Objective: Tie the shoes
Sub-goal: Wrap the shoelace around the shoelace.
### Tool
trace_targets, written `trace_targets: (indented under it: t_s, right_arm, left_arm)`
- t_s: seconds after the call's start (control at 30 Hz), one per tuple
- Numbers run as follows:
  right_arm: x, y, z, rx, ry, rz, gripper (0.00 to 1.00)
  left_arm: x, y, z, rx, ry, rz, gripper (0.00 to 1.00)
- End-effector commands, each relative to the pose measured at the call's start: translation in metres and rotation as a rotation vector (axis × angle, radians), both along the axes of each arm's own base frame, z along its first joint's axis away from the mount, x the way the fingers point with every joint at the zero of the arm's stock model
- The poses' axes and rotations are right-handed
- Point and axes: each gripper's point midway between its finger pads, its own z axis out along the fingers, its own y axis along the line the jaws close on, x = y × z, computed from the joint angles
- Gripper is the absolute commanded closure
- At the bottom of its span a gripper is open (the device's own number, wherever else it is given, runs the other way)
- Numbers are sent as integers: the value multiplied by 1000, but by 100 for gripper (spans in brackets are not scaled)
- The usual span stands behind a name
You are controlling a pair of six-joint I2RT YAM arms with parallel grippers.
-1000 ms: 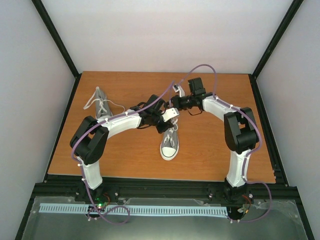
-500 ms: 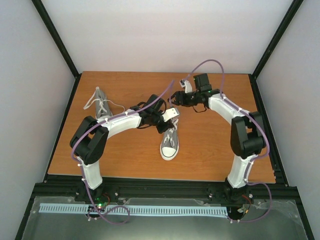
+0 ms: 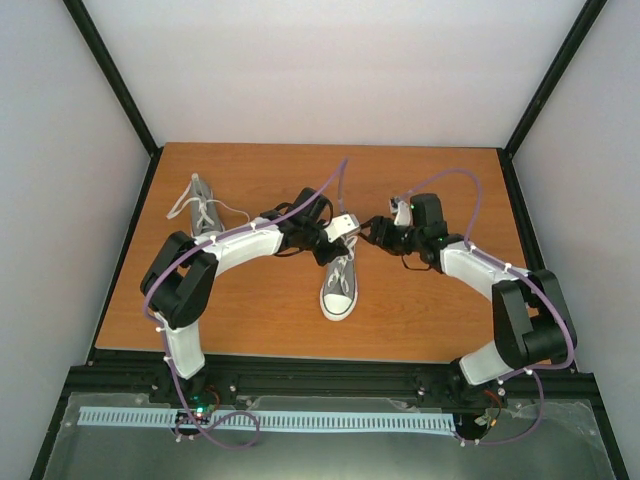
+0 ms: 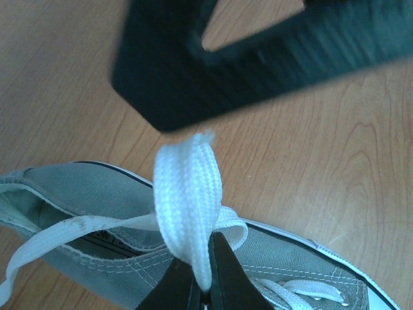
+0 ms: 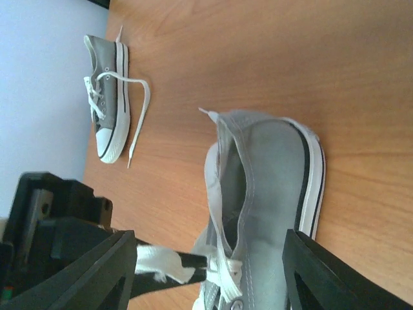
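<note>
shoe at mid-table [image 3: 338, 288] points its toe at you, your left gripper [image 4: 203, 287] stooped over it pinching its white lace [image 4: 187, 200], right gripper [image 5: 210, 255] spread beside.

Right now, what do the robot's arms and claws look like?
The left arm and right arm have smooth white shells with chunky black joints. A thin purple cable loops along each one. The left claw and right claw are black, with flat, angular fingers.
</note>
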Motion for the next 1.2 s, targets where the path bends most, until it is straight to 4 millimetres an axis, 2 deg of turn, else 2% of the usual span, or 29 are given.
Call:
trace_targets:
  t_s: [0.0,0.13,0.3,0.47,0.57,0.67,0.77,0.83,1.0,1.03,1.1,1.17]
  right_arm:
    - [1,14,28,109,-89,-16,36]
    - [-2,24,15,109,-57,2,36]
    - [-2,32,8,118,-32,21,38]
    - [-4,32,2,93,-6,24,41]
    - [-7,32,-1,92,11,28,52]
    - [-9,32,-1,93,14,28,75]
    - [-9,30,1,82,5,25,92]
    - [-9,29,1,74,0,22,97]
    - [-8,28,4,70,-18,22,97]
    - [-7,28,4,67,-21,24,97]
    - [-7,28,4,58,-26,28,97]
    - [-6,28,3,49,-28,35,97]
  left_arm:
    - [7,-7,8,-26,1,1,99]
    - [7,-8,9,-27,2,0,99]
    - [7,-7,8,-24,1,1,99]
    - [7,-8,8,-24,0,1,99]
    - [8,-8,8,-22,0,3,99]
    - [8,-8,8,-23,1,4,99]
    - [8,-8,7,-21,1,3,99]
    - [8,-7,8,-20,-1,3,99]
    - [9,-4,8,-12,1,2,98]
    - [8,-4,9,-9,3,-13,93]
    - [-6,-1,11,5,18,-106,58]
    - [-24,8,18,33,17,-235,37]
